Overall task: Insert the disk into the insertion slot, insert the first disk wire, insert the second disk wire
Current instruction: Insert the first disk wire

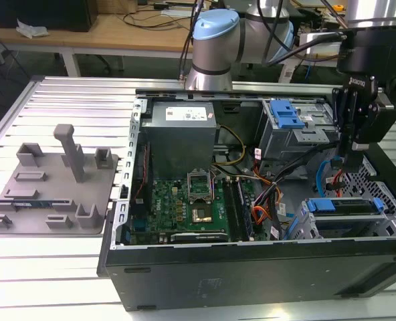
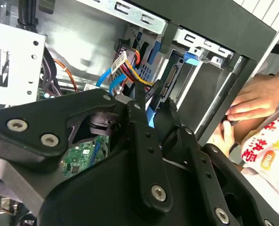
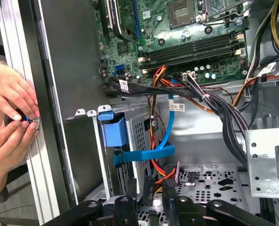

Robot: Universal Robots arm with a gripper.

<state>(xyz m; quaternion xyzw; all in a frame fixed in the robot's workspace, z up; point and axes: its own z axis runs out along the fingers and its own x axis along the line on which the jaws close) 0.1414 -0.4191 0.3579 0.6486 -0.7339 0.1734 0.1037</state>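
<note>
Exterior view: your disk already sits in the slot, so step one looks done. Claw hangs just above it, pinched on a black plug. Neither wire looks seated yet.

The computer case is black, its circuit board green. The drive has a bright blue frame; its cage is grey. A flat cable is blue, the gripper black, the tray grey, the table silver with ridged stripes.
</note>
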